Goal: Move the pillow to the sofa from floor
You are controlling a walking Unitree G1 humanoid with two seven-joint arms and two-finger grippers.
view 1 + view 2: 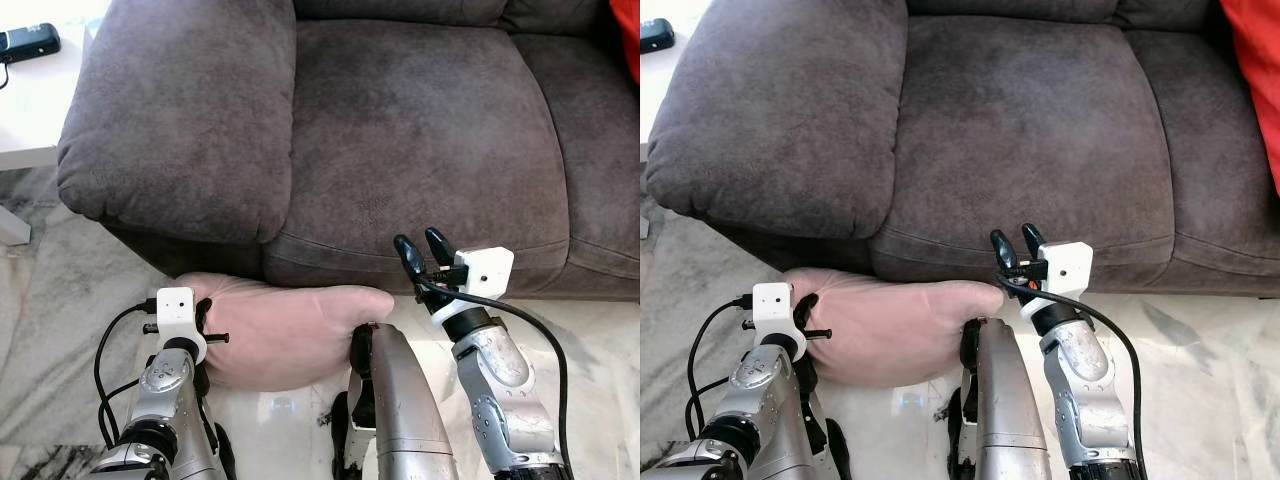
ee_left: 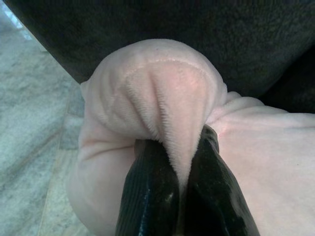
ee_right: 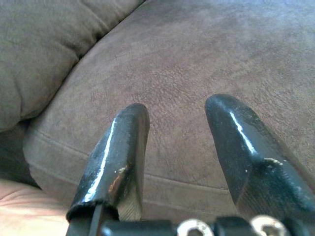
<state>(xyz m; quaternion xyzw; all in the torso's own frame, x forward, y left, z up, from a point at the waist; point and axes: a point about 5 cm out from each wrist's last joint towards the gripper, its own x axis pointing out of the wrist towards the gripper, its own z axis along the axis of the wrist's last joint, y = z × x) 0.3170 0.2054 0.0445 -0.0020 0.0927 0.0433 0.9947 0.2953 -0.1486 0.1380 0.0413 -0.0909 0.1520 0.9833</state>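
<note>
A pink pillow lies lengthwise on the floor against the sofa front, its left corner pinched in the left claw, while the right claw hangs open and empty just above its right end, facing the seat.

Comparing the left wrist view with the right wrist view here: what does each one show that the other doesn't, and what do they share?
Left wrist view: the left gripper shut on a pinched fold of the pink pillow, with marble floor beside it.

Right wrist view: the right gripper open and holding nothing, its fingers pointing at the sofa's seat cushion, with the armrest off to one side.

Shared: the dark sofa and the pillow, which the right wrist view catches just at a corner.
</note>
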